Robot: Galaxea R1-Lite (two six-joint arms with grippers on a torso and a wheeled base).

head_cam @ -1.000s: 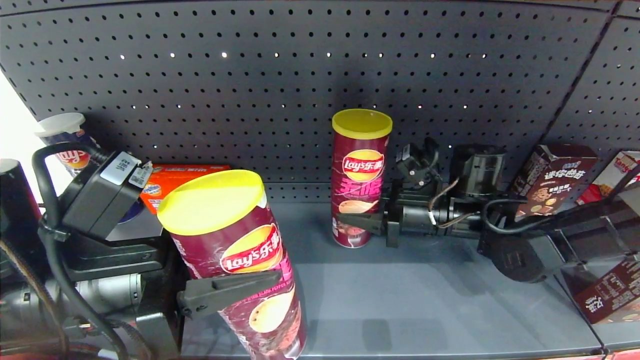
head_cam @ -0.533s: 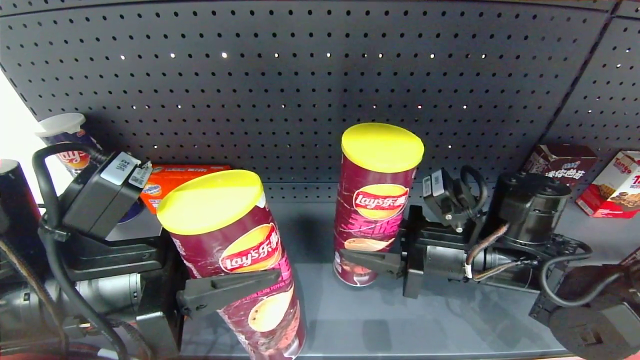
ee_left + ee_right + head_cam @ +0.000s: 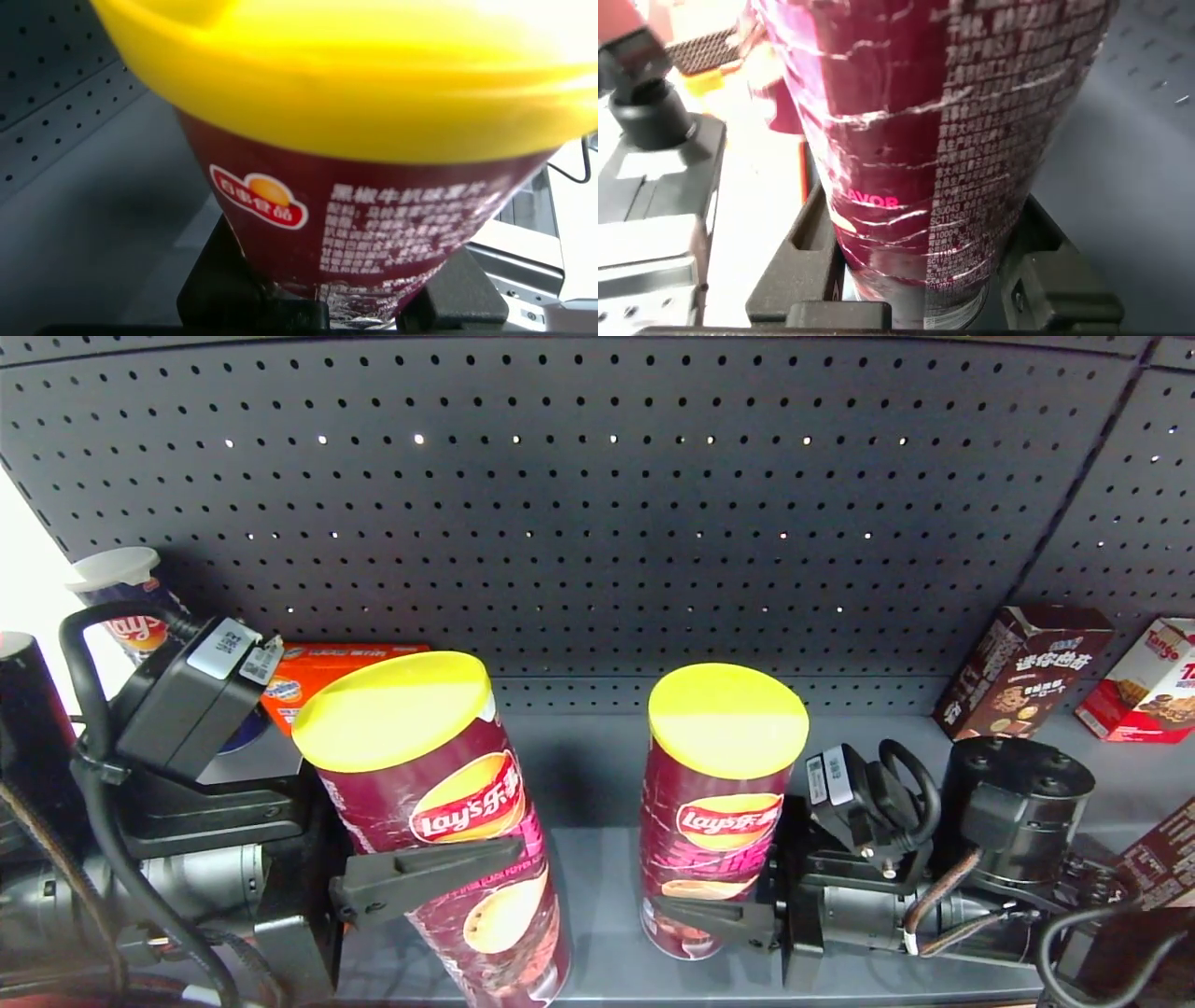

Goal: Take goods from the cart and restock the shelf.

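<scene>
Two maroon chip cans with yellow lids are held over the grey shelf [image 3: 597,775]. My left gripper [image 3: 457,887] is shut on the left can [image 3: 439,821], which leans slightly near the shelf's front edge. In the left wrist view this can [image 3: 374,215] rises from between the gripper's [image 3: 346,299] fingers. My right gripper [image 3: 691,919] is shut on the lower part of the right can [image 3: 714,821], upright near the front edge. The right wrist view has that can [image 3: 924,140] clamped in the gripper [image 3: 920,280].
A dark pegboard wall [image 3: 597,523] backs the shelf. At the back left stand a white-lidded can [image 3: 121,588] and an orange box [image 3: 327,672]. A brown cookie box [image 3: 1022,667] and a red-and-white box [image 3: 1144,681] sit at the back right. Bare shelf lies behind both cans.
My right gripper has carried its can from near the back wall toward the shelf's front edge. The left arm and its can have kept still.
</scene>
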